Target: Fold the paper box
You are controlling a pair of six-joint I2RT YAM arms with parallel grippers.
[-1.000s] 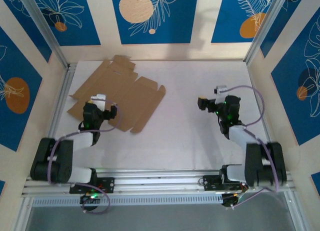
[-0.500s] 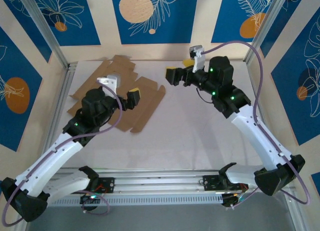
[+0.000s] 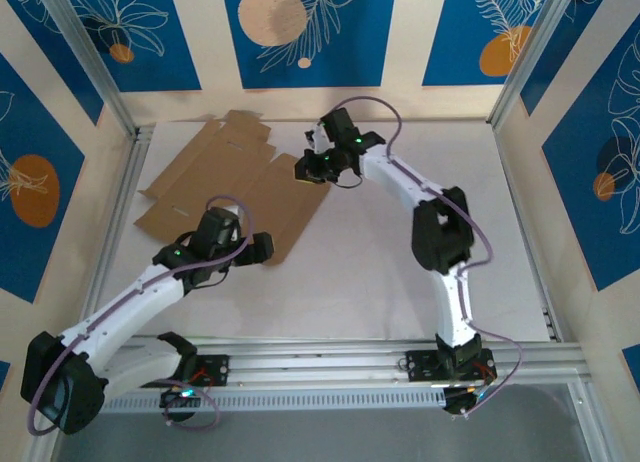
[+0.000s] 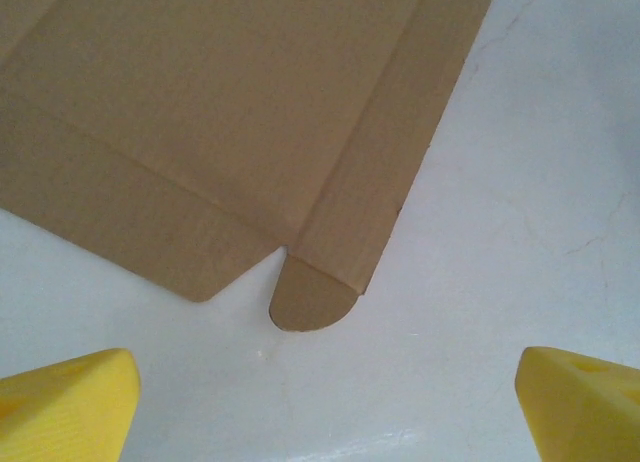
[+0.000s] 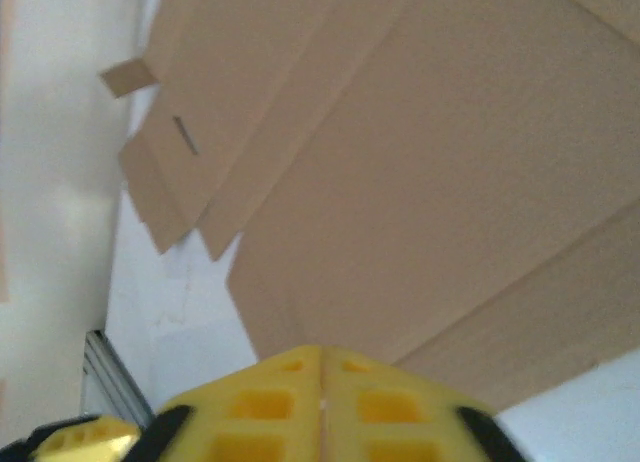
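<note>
Left tool [image 4: 325, 397] spread wide, empty. Just ahead: rounded tab [image 4: 312, 304] of paper box [image 4: 200, 122], flat on tabletop [image 4: 520, 202]. Farther: right tool [image 3: 305, 169] pinched shut, empty, at its far edge. Risk: shut tips shoving box sideways instead of lifting that edge.

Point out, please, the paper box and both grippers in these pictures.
paper box [image 3: 225, 182], top external view, middle of the flat sheet.
left gripper [image 4: 325, 377], left wrist view, gap between open fingertips.
right gripper [image 5: 322, 367], right wrist view, seam of shut fingertips.
</note>
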